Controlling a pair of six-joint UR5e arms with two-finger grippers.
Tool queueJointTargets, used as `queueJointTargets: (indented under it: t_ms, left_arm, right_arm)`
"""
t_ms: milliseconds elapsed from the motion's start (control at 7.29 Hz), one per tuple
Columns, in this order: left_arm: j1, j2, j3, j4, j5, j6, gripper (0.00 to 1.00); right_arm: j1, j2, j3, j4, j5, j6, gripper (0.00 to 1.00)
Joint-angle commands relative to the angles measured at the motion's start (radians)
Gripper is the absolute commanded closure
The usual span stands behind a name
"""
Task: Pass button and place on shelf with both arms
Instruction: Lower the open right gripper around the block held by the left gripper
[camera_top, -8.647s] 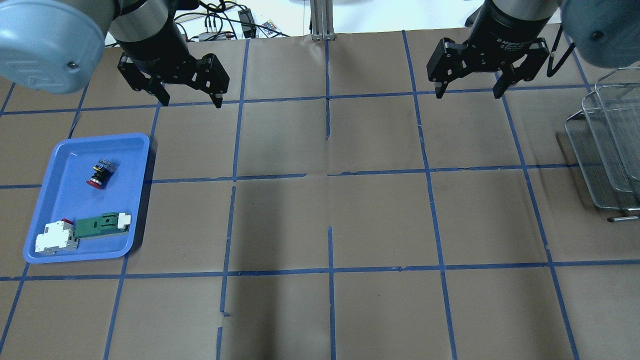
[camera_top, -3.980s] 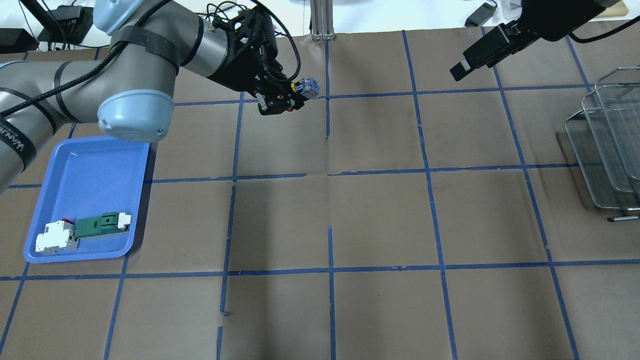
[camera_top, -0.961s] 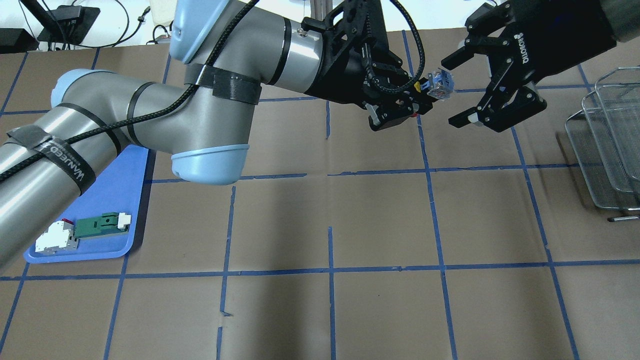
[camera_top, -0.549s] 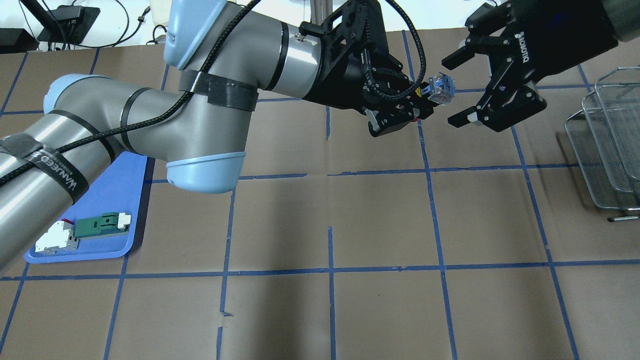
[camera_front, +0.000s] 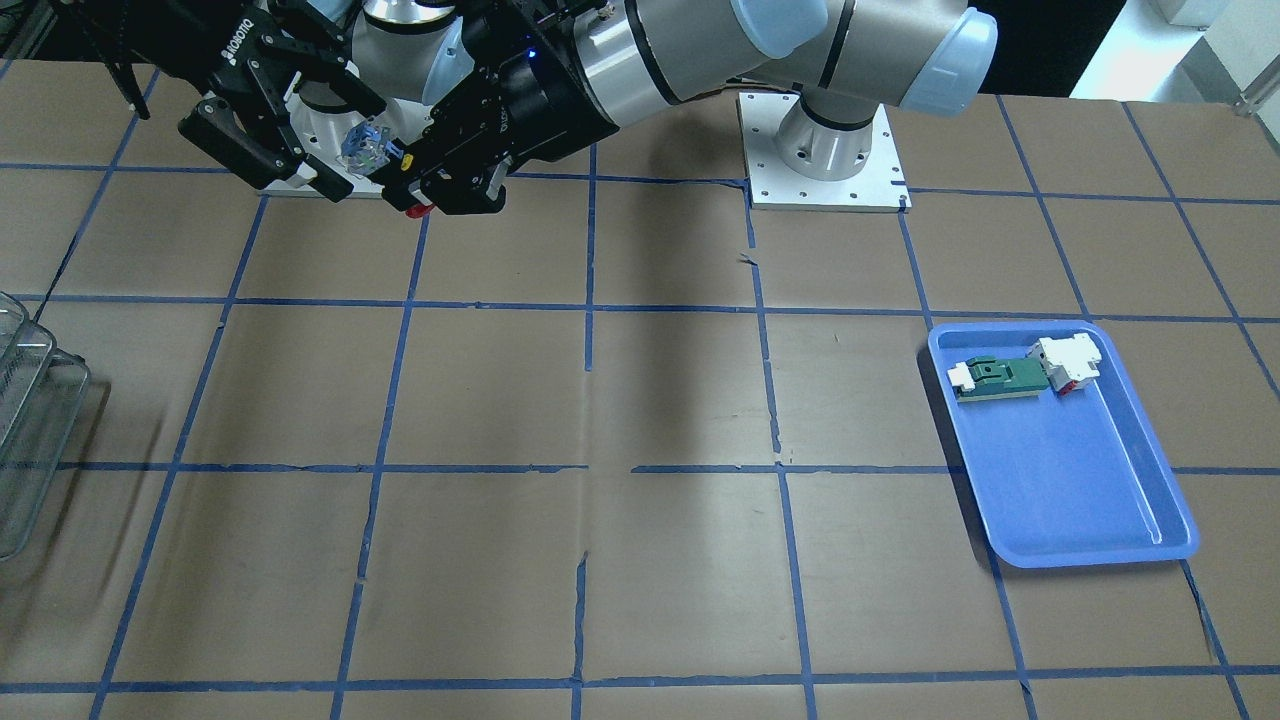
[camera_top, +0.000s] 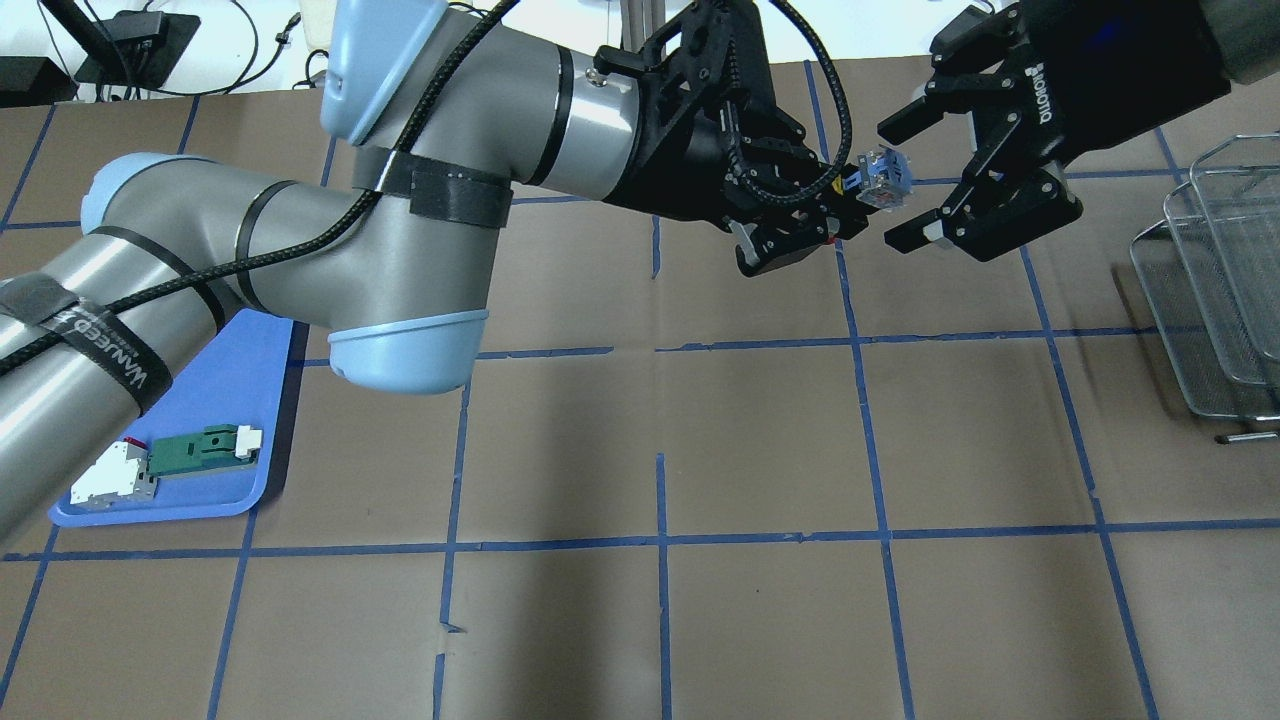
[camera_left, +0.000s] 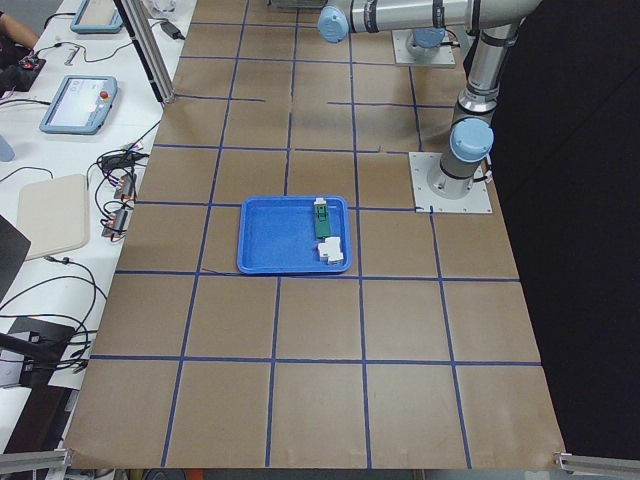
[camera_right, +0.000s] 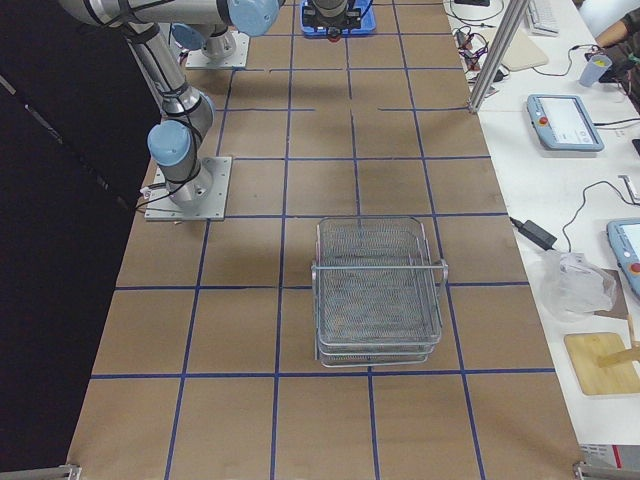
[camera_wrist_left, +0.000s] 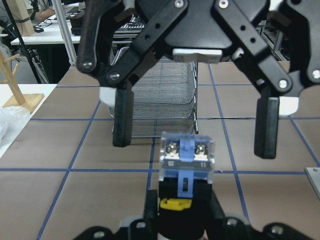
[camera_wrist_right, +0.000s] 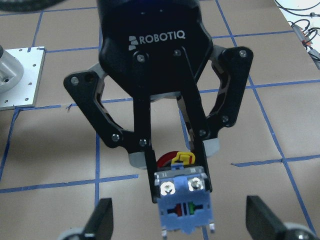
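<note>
My left gripper is shut on the button and holds it in the air over the far middle of the table, clear bluish block outward. My right gripper is open, and the block sits between its fingertips without touching them. The left wrist view shows the block in front of the right gripper's spread fingers. In the right wrist view the block sits in the gap, with the red cap behind it. The front view shows both grippers. The shelf stands at the right edge.
A blue tray at the left holds a white block with a red side and a flat green piece. The shelf also shows in the right view. My left arm stretches across the table's left half.
My left arm has carried the button from the tray side over to the right. In the last second the right gripper's open fingers have come around the block.
</note>
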Motion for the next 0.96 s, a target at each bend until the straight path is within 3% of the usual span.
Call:
queueJointTargets:
  t_ms: [0,137,412,549,824]
  left_arm:
    - [0.001,0.004,-0.021,0.042,0.0,0.0,1.0]
    - [0.001,0.005,-0.024,0.043,0.0,0.0,1.0]
    - [0.001,0.005,-0.026,0.043,0.0,0.0,1.0]
    - [0.001,0.005,-0.026,0.044,-0.002,0.0,1.0]
    - [0.001,0.01,-0.026,0.043,0.0,0.0,1.0]
  right_arm:
    - [0.0,-0.01,0.0,0.001,0.003,0.002,0.15]
    - [0.002,-0.016,0.0,0.001,0.014,0.002,0.18]
    - [0.002,-0.015,0.0,-0.005,0.017,-0.004,0.71]
    - [0.002,-0.013,0.0,-0.007,0.015,-0.006,0.77]
    - [0.002,-0.016,0.0,-0.01,0.014,-0.012,1.0]
